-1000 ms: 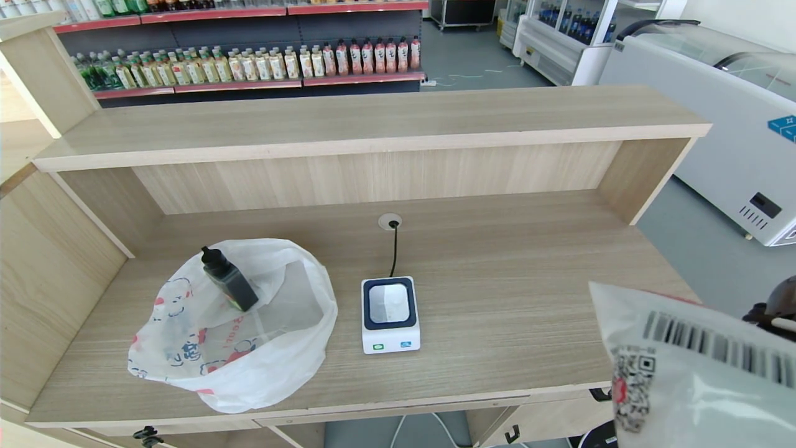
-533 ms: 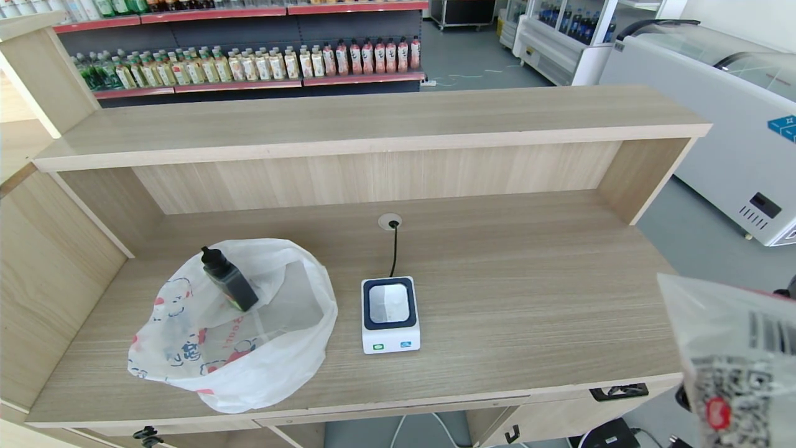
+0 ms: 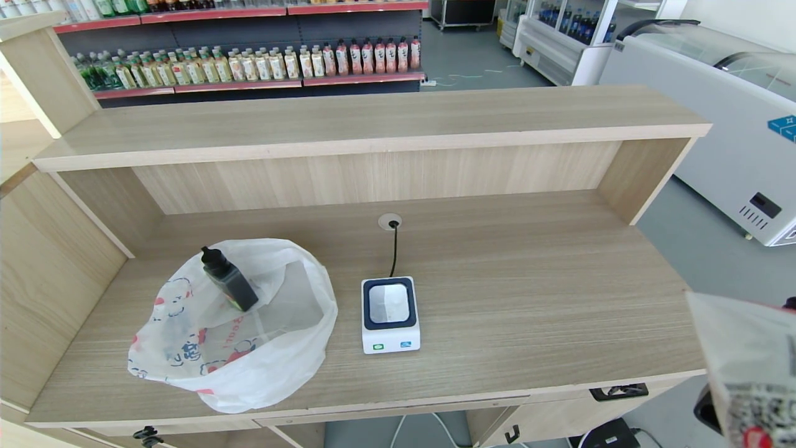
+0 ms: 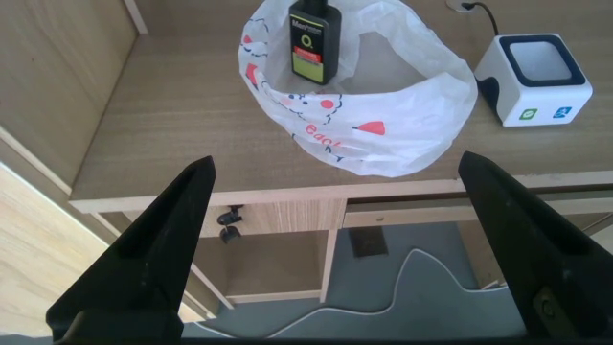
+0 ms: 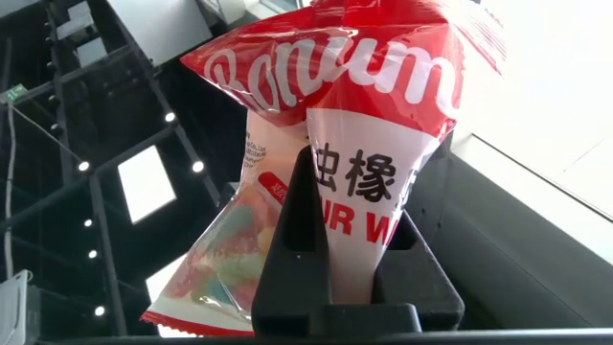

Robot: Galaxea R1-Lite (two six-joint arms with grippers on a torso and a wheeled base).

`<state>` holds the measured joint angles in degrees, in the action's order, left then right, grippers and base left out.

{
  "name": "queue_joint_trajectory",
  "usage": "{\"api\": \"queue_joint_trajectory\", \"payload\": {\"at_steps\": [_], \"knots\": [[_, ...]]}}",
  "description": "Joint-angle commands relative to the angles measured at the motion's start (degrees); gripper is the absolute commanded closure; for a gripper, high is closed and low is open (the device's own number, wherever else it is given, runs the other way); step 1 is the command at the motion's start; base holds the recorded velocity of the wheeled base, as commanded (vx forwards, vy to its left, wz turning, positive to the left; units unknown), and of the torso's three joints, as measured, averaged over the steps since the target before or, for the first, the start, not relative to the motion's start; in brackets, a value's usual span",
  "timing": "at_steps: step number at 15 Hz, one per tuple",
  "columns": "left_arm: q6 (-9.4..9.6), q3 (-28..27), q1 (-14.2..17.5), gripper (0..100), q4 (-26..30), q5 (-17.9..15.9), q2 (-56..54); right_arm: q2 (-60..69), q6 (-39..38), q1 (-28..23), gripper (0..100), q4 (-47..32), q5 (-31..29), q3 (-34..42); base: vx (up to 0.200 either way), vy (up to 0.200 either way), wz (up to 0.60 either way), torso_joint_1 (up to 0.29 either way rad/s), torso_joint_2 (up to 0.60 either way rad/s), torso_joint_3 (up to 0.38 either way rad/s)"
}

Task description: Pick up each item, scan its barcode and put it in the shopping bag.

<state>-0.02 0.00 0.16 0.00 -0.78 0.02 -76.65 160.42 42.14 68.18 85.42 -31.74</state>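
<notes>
White plastic, printed with red and blue, makes up the shopping bag (image 3: 186, 354), which lies open on the left part of the wooden surface (image 3: 528, 298). 1 item is already inside it: a black bottle (image 3: 229, 280) lying tilted against the bag's far wall, so that part of the job looks done.

Just right of the bag, near the middle of the surface, sits the white scanner (image 3: 390, 314) with its window facing up and nothing over it.

The 2nd item is a red and white snack packet (image 3: 749, 354). The right end effector (image 5: 356, 206) is closed on it, its dark fingers pinching the packet's lower part. The packet hangs off the near right corner of the surface, well apart from both scanner and bag.

The left end effector (image 4: 337, 172) is spread wide and empty, held below and in front of the surface's near edge, by the bag.

By my reading, about half remains for this packet: its barcode has to be brought over the scanner window, and then it has to go into the bag beside the bottle.
</notes>
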Motion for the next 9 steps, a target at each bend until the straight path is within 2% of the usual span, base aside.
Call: {"api": "queue_joint_trajectory", "payload": {"at_steps": [1, 4, 9], "knots": [[-0.06, 0.0, 0.0, 0, 0.0, 0.0, 0.0, 0.1, 4.6, 0.0, 100, 0.0, 0.0, 0.0, 0.000, 0.000, 0.00, 0.000, 0.00, 0.000], [-0.06, 0.0, 0.0, 0, 0.0, 0.0, 0.0, 0.1, 4.6, 1.5, 100, 0.0, -0.1, -0.3, 0.000, 0.000, 0.00, 0.000, 0.00, 0.000], [-0.06, 0.0, 0.0, 0, 0.0, 0.0, 0.0, 0.7, 4.6, 0.8, 100, 0.0, -0.1, 0.1, 0.000, 0.000, 0.00, 0.000, 0.00, 0.000]]}}
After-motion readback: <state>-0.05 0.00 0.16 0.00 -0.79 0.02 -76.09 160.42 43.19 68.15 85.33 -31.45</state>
